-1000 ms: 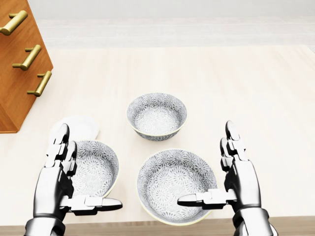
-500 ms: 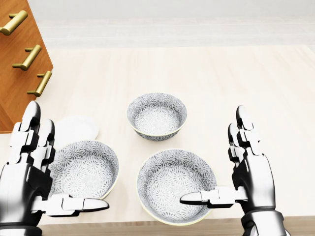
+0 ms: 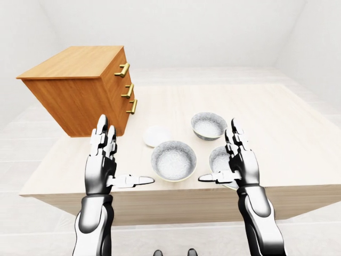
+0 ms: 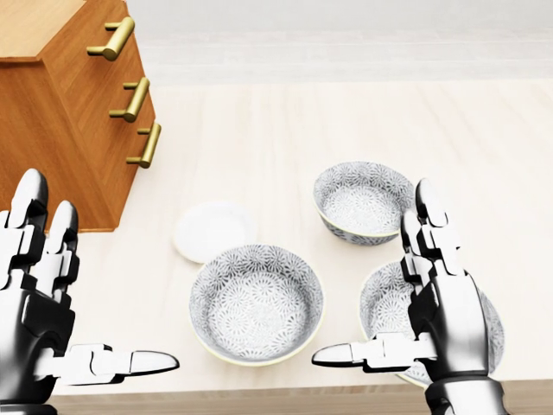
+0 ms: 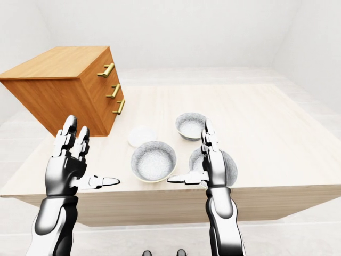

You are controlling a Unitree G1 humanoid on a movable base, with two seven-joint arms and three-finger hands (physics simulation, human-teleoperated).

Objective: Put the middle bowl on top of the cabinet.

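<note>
Three grey patterned bowls stand on the pale wooden table (image 4: 285,130). The left bowl (image 4: 257,303) is near the view's bottom. A smaller bowl (image 4: 363,201) stands up and to its right. The third bowl (image 4: 384,303) is at the lower right, partly hidden by my right hand (image 4: 415,324). That hand is open, thumb pointing left, hovering over the third bowl. My left hand (image 4: 60,316) is open too, at the bottom left, left of all the bowls and holding nothing. The wooden cabinet (image 3: 80,90) with brass handles stands at the table's left, its flat top bare.
A small white plate (image 4: 210,231) lies between the cabinet and the left bowl. The table's near edge (image 3: 176,194) runs just beneath both hands. White floor and walls surround the table.
The whole picture has shifted right, so the camera has moved left: the cabinet shows more and the bowls sit further right. My left hand spread out to the left; the right hand rose slightly.
</note>
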